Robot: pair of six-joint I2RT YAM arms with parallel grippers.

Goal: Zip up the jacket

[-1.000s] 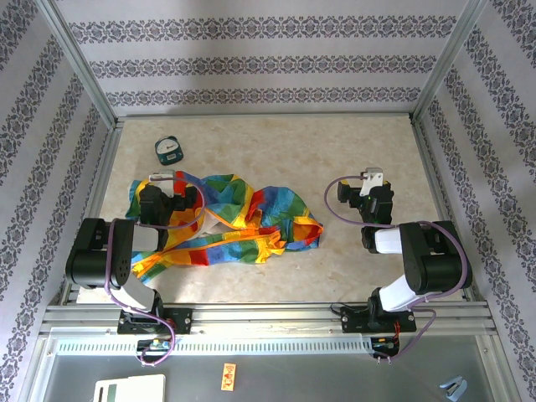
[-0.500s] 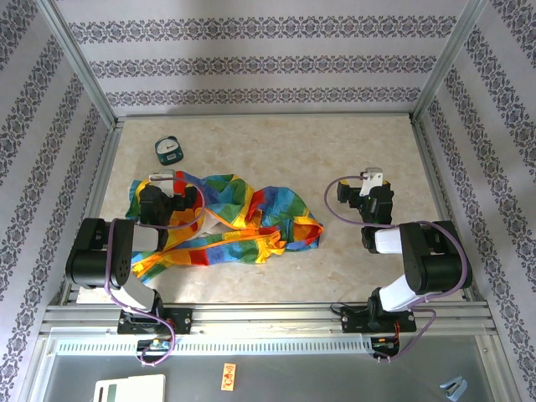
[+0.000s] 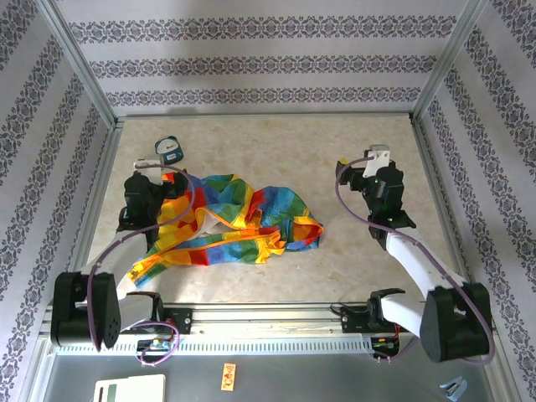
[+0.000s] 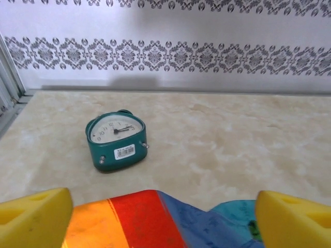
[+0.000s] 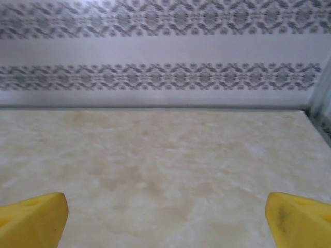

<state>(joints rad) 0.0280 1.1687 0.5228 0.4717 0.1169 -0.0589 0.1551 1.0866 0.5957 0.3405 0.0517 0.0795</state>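
Two open grippers and one crumpled garment are what we have to work with. The marbled worktop (image 3: 276, 142) carries the jacket (image 3: 234, 219) in its left half, nearer the front edge than the back. It is bunched in a rumpled heap, with whitish lining showing in a fold and the orange-yellow zipper edge (image 3: 266, 244) wandering along its near side. We cannot make out the slider or the two bottom ends, so we judge the step in hand is spreading the fabric, not zipping.

The left gripper (image 4: 164, 217) hovers over the jacket's far left part. Its yellow fingers (image 4: 33, 214) are spread wide and grip nothing, with red, orange and blue panels just below them. The right gripper (image 5: 165, 217) hangs above bare worktop toward the right edge, well apart from the jacket, jaws likewise wide and empty. A small teal alarm clock (image 4: 116, 140) sits near the back left corner, just beyond the jacket.

To do this well, we would:
- Lower the left gripper onto a single layer and pinch close to the stiffer zipper edge, since the thin cloth probably slips.
- Bring the right gripper across to the opposite front.
- Draw both fronts flat and side by side.
- Pull toward the open middle of the worktop, away from the clock.
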